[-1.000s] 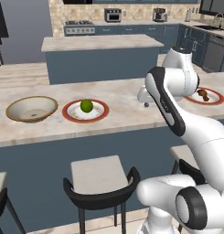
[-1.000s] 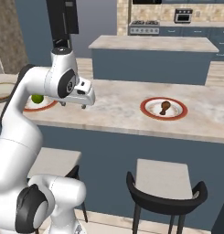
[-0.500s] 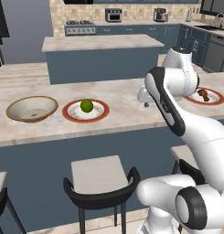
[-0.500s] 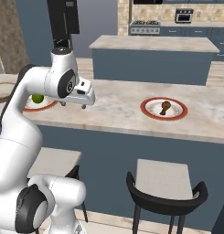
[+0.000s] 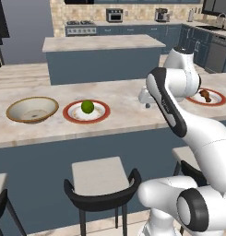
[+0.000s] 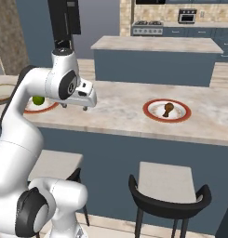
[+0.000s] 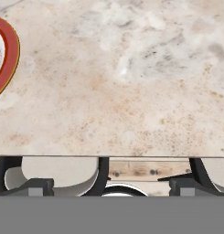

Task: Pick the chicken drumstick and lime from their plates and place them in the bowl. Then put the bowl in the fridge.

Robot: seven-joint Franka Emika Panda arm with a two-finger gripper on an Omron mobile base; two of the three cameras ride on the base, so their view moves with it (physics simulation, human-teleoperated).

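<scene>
The bright green lime [image 5: 87, 106] rests on a red-rimmed white plate [image 5: 70, 113] left of centre on the near counter. The tan bowl [image 5: 32, 109] stands just left of that plate. Far to the right, the brown chicken drumstick [image 5: 205, 95] [image 6: 167, 109] lies on the second red-rimmed plate [image 5: 219, 99] [image 6: 155, 111]. My gripper [image 5: 146, 102] [image 6: 74, 106] hovers low over bare counter between the two plates, pointing down, open and holding nothing. In the hand view its fingertips [image 7: 33, 185] stand wide apart, and a plate's red rim [image 7: 9, 55] shows at the left edge.
Dark-backed stools [image 5: 98, 182] [image 6: 166, 186] stand below the counter's near edge. A second island [image 5: 103, 44] lies behind, with cabinets and a stove along the back wall. A tall dark unit [image 6: 64, 21] rises at the far left.
</scene>
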